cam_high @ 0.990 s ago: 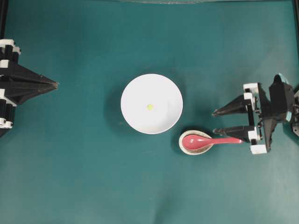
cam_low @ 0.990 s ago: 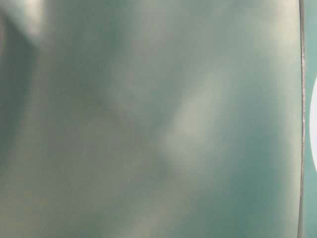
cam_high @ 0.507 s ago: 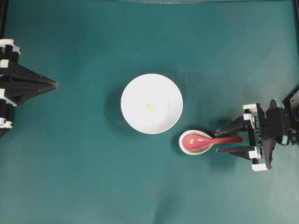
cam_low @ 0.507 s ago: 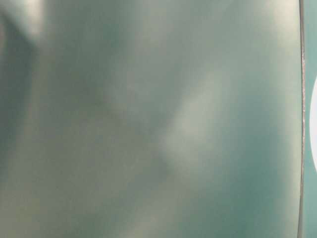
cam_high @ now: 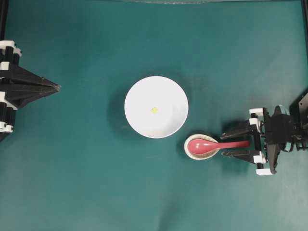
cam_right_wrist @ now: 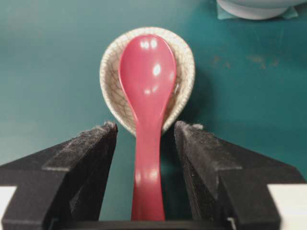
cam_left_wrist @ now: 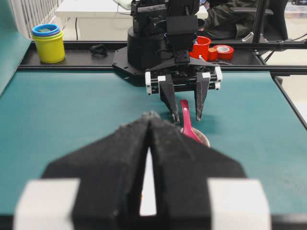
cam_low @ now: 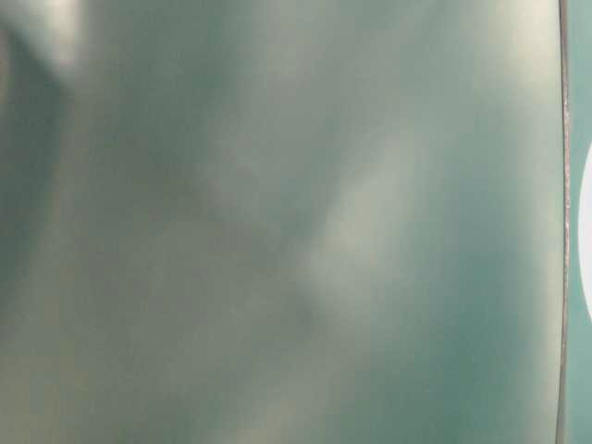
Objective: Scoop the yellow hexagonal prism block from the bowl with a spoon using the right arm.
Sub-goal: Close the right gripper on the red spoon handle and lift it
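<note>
Since a second ago, the right gripper [cam_high: 226,143] has swung down the overhead view and is now straddling the handle of the spoon [cam_high: 211,145], where before it stood above and to the side of it. In that view its fingers are standing apart, one on each side of the handle, while the spoon's scoop is resting in the small speckled dish [cam_high: 200,147] just below and right of the bowl [cam_high: 156,107]. The yellow hexagonal prism block [cam_high: 154,110] is lying near the bowl's middle. The left gripper [cam_high: 57,87] is sitting with its fingers together at the left edge.

Nothing is reading clearly in the table-level view; it is a blur.

From the left wrist, the right gripper [cam_left_wrist: 186,116] is pointing down with the spoon [cam_left_wrist: 186,121] between its fingers.

From the right wrist, the handle is lying centred with a gap on both sides, so closing evenly, without nudging it sideways, looks best; the glossy handle may slip.
</note>
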`<control>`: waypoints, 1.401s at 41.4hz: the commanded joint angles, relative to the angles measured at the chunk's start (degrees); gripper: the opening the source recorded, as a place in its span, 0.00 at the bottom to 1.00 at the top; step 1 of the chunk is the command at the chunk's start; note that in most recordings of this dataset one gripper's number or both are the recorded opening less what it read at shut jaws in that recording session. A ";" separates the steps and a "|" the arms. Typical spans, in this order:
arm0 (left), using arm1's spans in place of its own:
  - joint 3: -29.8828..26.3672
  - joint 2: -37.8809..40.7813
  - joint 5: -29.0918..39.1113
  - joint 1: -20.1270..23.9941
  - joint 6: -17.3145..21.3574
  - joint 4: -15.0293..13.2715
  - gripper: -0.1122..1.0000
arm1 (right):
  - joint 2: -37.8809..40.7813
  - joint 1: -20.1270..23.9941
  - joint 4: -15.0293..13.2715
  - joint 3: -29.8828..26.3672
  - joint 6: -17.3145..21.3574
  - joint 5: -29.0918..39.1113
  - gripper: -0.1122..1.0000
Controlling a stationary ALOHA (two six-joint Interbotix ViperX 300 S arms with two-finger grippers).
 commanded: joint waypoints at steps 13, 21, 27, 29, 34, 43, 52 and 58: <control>-1.32 0.62 -0.26 0.00 0.09 0.09 0.11 | 0.79 0.18 0.79 -0.70 0.09 -0.62 0.61; -1.32 0.70 -0.26 0.09 0.09 0.09 0.11 | 0.79 0.18 0.79 -0.70 0.09 -0.35 0.54; -1.32 0.70 -0.26 0.09 0.09 0.09 0.11 | 0.70 0.18 0.88 -0.79 0.09 -0.62 0.34; -1.32 0.62 -0.26 0.09 0.09 0.18 0.11 | 0.70 0.26 0.79 -0.79 0.09 -0.70 0.31; -1.32 0.70 -0.26 0.09 0.09 0.09 0.11 | 0.35 0.18 0.79 -0.79 0.09 -1.41 0.31; -1.32 0.62 -0.26 0.09 0.09 0.09 0.11 | -4.31 0.18 0.79 -1.67 0.09 0.44 0.31; -1.32 0.62 0.97 0.09 0.09 0.09 0.11 | -13.45 -1.67 0.88 -3.87 -0.70 9.67 0.31; -1.32 0.62 2.29 0.09 0.00 0.09 0.11 | -20.30 -5.27 0.79 -5.80 -1.41 18.46 0.31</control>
